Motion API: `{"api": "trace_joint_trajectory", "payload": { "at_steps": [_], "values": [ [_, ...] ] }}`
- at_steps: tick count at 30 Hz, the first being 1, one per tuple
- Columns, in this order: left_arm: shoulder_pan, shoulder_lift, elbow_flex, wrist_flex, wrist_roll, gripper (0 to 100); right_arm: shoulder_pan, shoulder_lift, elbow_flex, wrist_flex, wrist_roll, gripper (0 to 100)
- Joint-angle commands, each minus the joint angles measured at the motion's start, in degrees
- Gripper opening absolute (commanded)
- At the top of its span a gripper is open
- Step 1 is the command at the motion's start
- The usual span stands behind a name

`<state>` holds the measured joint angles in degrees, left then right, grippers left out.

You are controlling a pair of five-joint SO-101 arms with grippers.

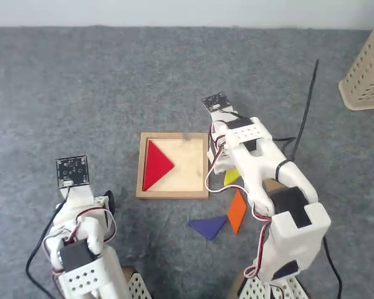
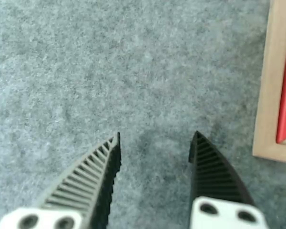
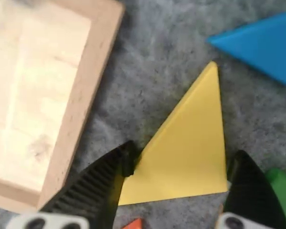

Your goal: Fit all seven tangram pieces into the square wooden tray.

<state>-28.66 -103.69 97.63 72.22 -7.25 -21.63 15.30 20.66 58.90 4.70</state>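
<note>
The right gripper (image 3: pixel 181 160), its ribbed black fingers spread wide, straddles a smooth yellow triangle (image 3: pixel 190 138). The triangle lies flat on the nubbly grey carpet (image 3: pixel 148 62) just beside the square wooden tray (image 3: pixel 93 81). A glossy red triangle (image 1: pixel 156 163) fills the tray's side nearer the left arm. The left gripper (image 2: pixel 157 135) hangs parted and empty above the carpet.

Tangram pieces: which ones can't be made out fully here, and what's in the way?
Blue piece: right wrist view, cut off by the picture edge; shape unclear.
Green piece: right wrist view, largely behind a finger of the right gripper and cut by the edge.
Yellow triangle: high view, mostly under the right arm.
</note>
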Motion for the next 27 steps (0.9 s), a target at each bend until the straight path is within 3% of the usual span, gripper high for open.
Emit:
{"api": "trace_joint_trajectory", "payload": {
  "at_steps": [1, 6, 27],
  "values": [
    [0.0, -0.7, -1.1, 0.2, 0.5, 23, 0.7, -0.1, -2.1, 3.0, -0.1, 23.8],
    [0.0, -0.7, -1.1, 0.2, 0.5, 23, 4.5, -2.8, -3.3, 3.6, -2.4, 29.6],
    [0.0, -0.7, -1.1, 0.2, 0.5, 23, 5.5, -4.0, -0.4, 5.0, -5.9, 30.0]
  ]
}}
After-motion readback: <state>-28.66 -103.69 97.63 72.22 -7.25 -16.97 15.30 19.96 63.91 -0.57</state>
